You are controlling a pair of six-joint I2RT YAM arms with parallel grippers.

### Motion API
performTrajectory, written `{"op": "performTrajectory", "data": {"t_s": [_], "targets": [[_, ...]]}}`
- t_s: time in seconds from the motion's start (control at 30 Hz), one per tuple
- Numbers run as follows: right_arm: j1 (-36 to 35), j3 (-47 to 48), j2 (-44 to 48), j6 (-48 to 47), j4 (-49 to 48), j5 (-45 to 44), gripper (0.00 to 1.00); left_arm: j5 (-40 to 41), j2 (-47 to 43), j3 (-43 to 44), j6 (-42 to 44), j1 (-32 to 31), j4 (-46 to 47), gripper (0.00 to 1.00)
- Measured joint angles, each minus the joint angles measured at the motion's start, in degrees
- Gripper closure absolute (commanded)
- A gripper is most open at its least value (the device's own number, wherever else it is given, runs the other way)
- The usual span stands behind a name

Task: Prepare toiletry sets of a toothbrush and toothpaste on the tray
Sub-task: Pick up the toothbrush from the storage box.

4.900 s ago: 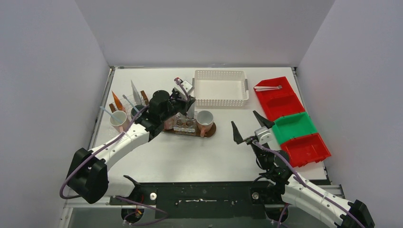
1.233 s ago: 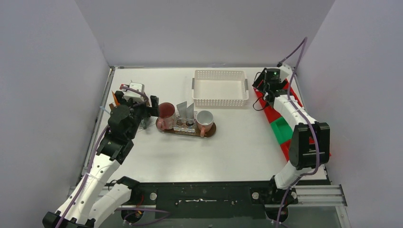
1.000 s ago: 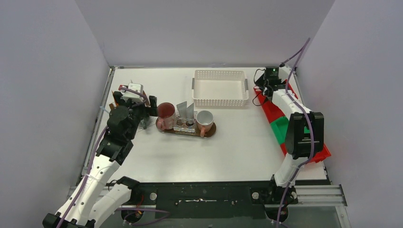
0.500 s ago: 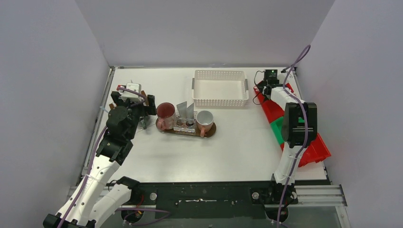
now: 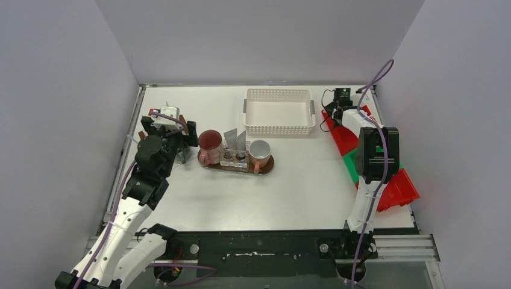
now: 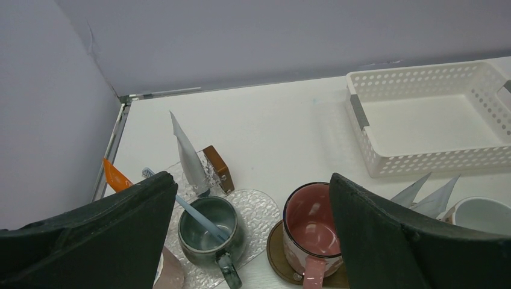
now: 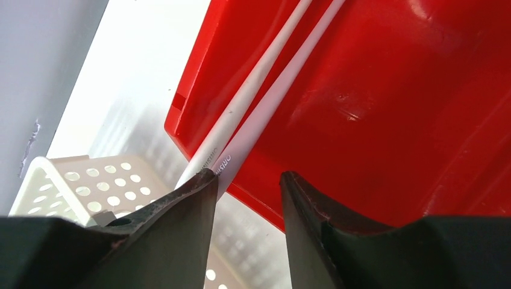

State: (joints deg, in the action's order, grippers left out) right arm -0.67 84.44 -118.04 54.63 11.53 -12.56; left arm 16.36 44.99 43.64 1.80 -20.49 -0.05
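Bearing small unreadable print, two white toothbrushes (image 7: 247, 90), in red bin (image 7: 391, 120)

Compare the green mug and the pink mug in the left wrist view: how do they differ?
The green mug holds a toothbrush; the pink mug is empty. The green mug stands on a clear glass tray; the pink mug on a brown tray. Both stand upright, handles toward the camera.

White tabletop (image 5: 289, 186) seen from above. A brown tray (image 5: 269, 162) of mugs (image 5: 260, 150) sits near centre, a white basket (image 5: 280, 129) at twelve o'clock, red and green bins (image 5: 401, 189) at three o'clock.
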Motion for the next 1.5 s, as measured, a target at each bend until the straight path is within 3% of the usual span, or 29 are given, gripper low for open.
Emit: {"op": "performTrajectory", "data": {"t_s": [0.57,0.9,1.2,1.5], "targets": [[2.47,-0.02,-1.25,3.74,-2.6,3.04,0.49,-0.02,0.0,-0.26,0.15,0.0,0.26,0.05],[2.95,-3.48,-0.31,3.91,-7.02,4.31,0.66,-0.02,0.0,-0.33,0.15,0.0,0.26,0.06],[3.37,-8.52,3.72,3.3,-8.2,5.79,0.73,-0.02,-0.28,-0.33,0.13,0.0,0.26,0.06],[3.43,-8.61,5.16,1.77,-5.92,6.08,0.52,0.02,-0.55,-0.44,0.15,0.02,0.31,0.06]]}}
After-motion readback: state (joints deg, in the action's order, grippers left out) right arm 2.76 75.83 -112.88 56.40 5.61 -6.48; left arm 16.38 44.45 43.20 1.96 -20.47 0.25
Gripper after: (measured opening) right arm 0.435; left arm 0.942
